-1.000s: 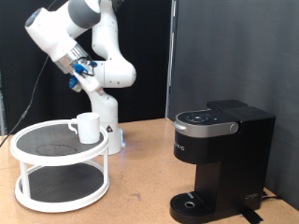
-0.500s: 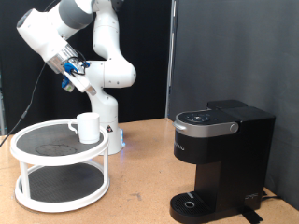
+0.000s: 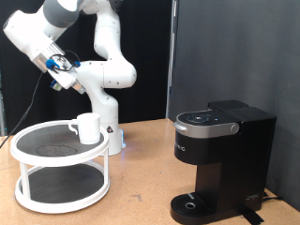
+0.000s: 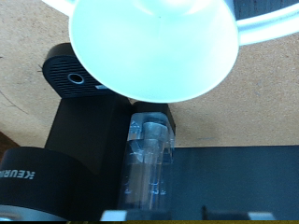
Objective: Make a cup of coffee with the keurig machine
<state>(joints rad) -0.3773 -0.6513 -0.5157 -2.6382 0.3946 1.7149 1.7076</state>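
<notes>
The white cup (image 3: 87, 127) stands upright on the top tier of a white round wire stand (image 3: 37, 159), at the exterior view's left. It fills the wrist view (image 4: 154, 47) as a large pale round shape. The black keurig machine (image 3: 220, 159) stands at the exterior view's right with its lid down; it also shows in the wrist view (image 4: 84, 140). My gripper (image 3: 58, 71) hangs high in the air, above and to the left of the cup, touching nothing. Only slivers of its fingertips show at the wrist view's edge, closed together, with nothing between them.
The arm's white base (image 3: 108, 131) stands just behind the stand. The wooden table (image 3: 141, 192) runs between the stand and the machine. A clear water tank (image 4: 149, 159) sits on the machine. A black curtain (image 3: 234, 47) closes the back.
The gripper has swung further towards the exterior view's left, away from the arm's base. The cup, the stand and the machine have not moved.
</notes>
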